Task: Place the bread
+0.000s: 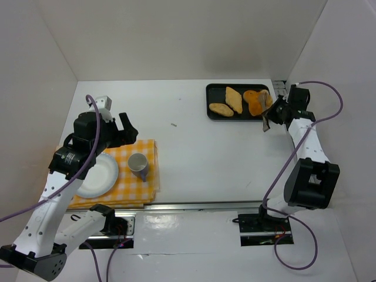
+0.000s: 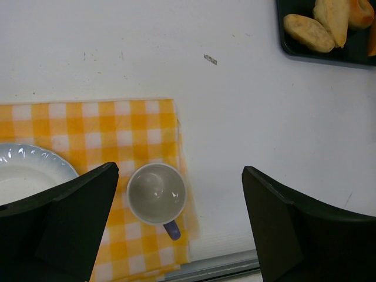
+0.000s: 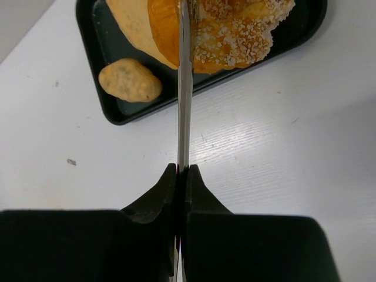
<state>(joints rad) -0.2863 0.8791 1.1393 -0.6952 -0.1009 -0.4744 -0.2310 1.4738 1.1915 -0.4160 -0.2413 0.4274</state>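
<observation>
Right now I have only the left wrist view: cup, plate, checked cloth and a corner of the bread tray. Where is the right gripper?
Observer: The right gripper is at the right end of the tray, the end your view cuts off.
Operator: Open or shut?
Observer: Shut on a thin metal tool, seen edge-on between its fingers.
Operator: Where does the tool point?
Observer: It reaches over a sugar-crusted orange bread on that tray; whether it touches, I cannot tell.
</observation>
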